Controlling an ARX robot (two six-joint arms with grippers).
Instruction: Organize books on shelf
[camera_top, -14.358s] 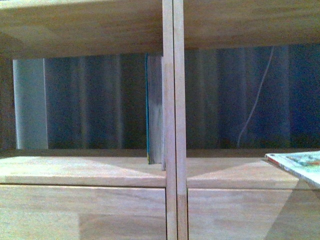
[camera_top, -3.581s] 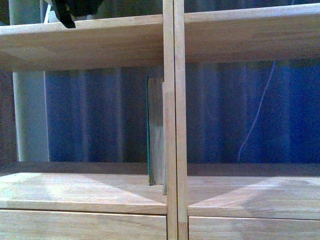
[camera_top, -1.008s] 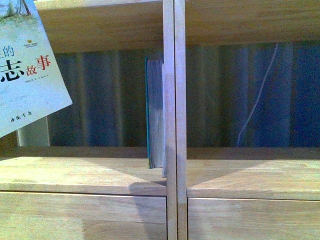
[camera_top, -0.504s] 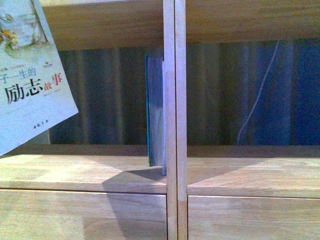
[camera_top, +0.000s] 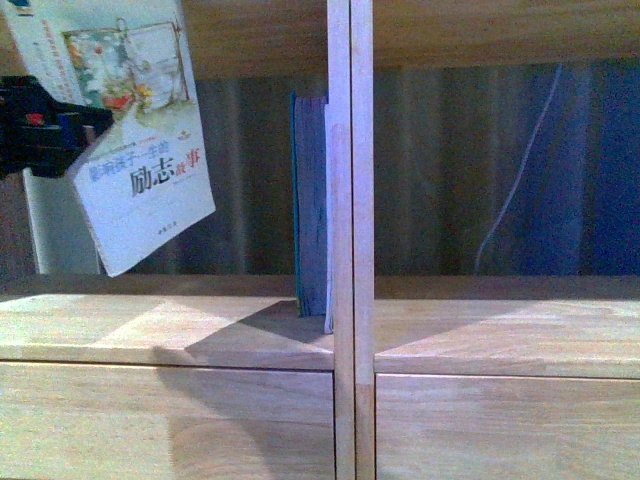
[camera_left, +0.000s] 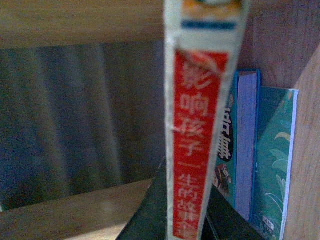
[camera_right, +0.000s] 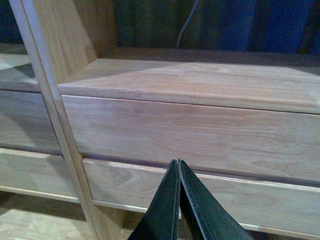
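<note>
Books come first: the thin book has swung further into the left compartment of the shelf than half a second ago, tilted, clamped in the left gripper (fingers closed on its spine). Beyond it stands the teal volume against the divider. Insertion looks close. Right gripper hangs shut, empty, before the drawer fronts.

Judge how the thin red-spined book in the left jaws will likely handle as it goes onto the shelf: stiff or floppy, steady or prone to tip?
The thin book probably flexes somewhat: its spine is narrow and creased. Held tilted by the left gripper, it may tip once released unless leaned against the teal volume.
</note>
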